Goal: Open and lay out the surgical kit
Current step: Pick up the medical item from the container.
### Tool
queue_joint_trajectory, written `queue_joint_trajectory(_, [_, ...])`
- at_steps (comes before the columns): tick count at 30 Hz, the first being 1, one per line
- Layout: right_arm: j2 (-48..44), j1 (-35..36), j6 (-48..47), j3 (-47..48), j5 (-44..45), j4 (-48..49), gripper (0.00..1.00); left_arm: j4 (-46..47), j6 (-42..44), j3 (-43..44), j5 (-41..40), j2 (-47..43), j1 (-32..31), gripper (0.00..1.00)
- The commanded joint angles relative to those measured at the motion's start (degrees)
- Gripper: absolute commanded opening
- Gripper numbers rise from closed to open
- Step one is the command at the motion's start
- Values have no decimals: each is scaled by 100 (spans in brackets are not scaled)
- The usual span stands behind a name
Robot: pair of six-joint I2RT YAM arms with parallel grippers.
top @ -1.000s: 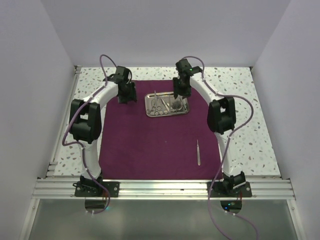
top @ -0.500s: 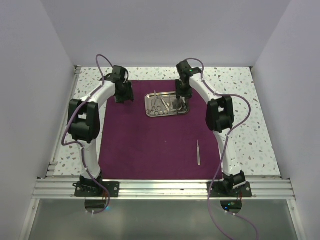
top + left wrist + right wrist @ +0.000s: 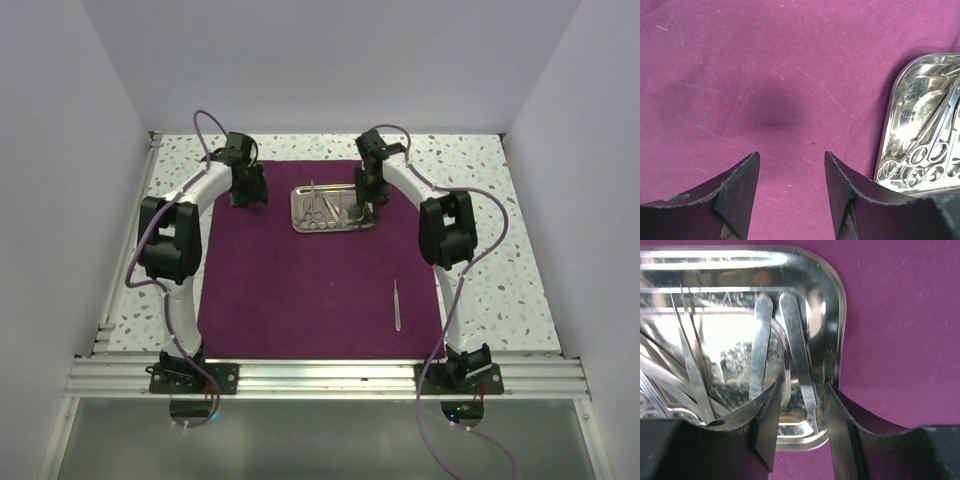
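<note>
— Purple cloth (image 3: pixel 320 280) lies spread flat over the middle of the speckled tabletop (image 3: pixel 490 200). Where does the metal sit?

— On the cloth. The steel tray (image 3: pixel 335 230) rests close to the far edge, about midway between the two far corners. Thin silver instruments fill it, with ring-handled scissors (image 3: pixel 920 155) toward its left end and scalpel handles along its right end.

— Anything outside the tray?

— One slim silver instrument (image 3: pixel 396 305) lies alone on the cloth, toward the near right corner and well apart from the tray.

— And the right gripper?

— The right gripper (image 3: pixel 801 386) is low at the tray's right end. Its jaws stand parted, one inside the tray and the other at the tray's right rim, with a single scalpel handle between them. Some gap shows beside that handle, so nothing is clamped. I cannot tell whether the outer one touches the rim.

— The left one?

— The left gripper (image 3: pixel 791 155) hangs over bare cloth just left of the tray, toward the far left corner. Its jaws are spread wide with only cloth showing between them.
</note>
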Motion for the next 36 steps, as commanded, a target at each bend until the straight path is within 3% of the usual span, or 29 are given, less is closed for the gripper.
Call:
queue_joint_trajectory(1, [-125, 109, -41, -690, -176, -358, 43, 17, 85, 150, 19, 13, 63, 58])
queue_joint_trajectory(11, [-30, 645, -111, -1026, -317, -480, 43, 61, 58, 123, 80, 57, 63, 58])
queue_joint_trajectory(22, [58, 636, 12, -1148, 138, -700, 40, 114, 58, -26, 107, -31, 63, 58])
queue_joint_trajectory(29, [234, 645, 328, -1526, 166, -736, 15, 166, 41, -158, 142, -101, 63, 58])
queue_joint_trajectory(36, [410, 654, 346, -1825, 17, -683, 0, 263, -3, -387, 239, -127, 63, 58])
